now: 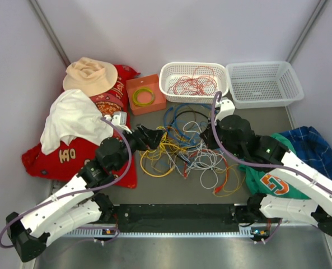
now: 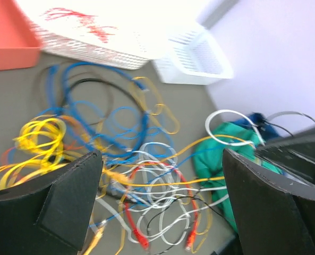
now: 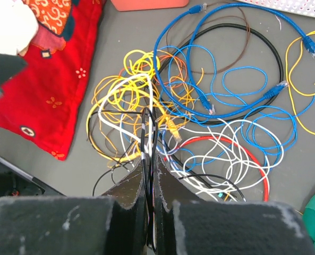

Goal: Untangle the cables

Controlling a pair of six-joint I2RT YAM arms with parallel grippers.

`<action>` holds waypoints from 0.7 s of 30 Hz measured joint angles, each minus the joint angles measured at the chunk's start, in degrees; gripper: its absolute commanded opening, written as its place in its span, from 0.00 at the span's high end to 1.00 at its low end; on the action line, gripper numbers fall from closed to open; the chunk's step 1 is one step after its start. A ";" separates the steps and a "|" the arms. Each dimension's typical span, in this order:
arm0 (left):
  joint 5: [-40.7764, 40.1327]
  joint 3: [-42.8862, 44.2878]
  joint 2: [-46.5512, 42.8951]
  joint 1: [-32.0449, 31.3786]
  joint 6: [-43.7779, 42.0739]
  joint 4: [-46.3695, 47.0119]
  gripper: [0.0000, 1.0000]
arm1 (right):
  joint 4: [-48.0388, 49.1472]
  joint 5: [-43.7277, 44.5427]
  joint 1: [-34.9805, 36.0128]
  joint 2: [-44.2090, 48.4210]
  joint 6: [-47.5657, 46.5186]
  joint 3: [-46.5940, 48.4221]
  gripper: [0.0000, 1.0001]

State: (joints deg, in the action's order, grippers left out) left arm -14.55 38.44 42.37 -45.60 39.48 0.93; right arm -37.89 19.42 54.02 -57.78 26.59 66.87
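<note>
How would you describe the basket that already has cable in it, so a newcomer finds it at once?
At the table's far edge, two white baskets sit side by side. It is the left basket, right beside the orange box. Only it holds a red cable tangle; the right basket holds none.
</note>
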 measured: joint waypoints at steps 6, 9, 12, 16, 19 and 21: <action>9.38 -6.38 2.12 0.00 0.04 11.87 0.05 | -0.94 -0.83 0.15 1.29 1.01 0.09 1.00; 14.08 -7.58 4.44 0.00 0.63 14.97 0.10 | -1.46 -1.55 0.15 1.55 1.53 0.57 1.00; 19.17 -8.28 6.78 0.00 1.51 19.37 0.15 | -1.73 -2.19 0.20 2.12 2.16 0.72 1.00; 26.18 -8.57 11.23 -0.22 2.73 24.52 0.18 | -2.05 -2.95 0.20 3.02 3.13 0.72 1.00; 28.65 -8.63 13.68 -0.50 2.82 25.20 0.18 | -2.05 -3.30 0.20 3.43 3.69 0.72 1.00; 28.28 -9.27 13.90 -0.63 2.56 25.22 0.16 | -2.16 -3.65 0.20 3.69 4.07 0.72 1.00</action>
State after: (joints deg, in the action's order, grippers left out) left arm 13.74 29.17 56.27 -46.24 42.04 26.15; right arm -40.05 15.77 54.22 -54.08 30.65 67.59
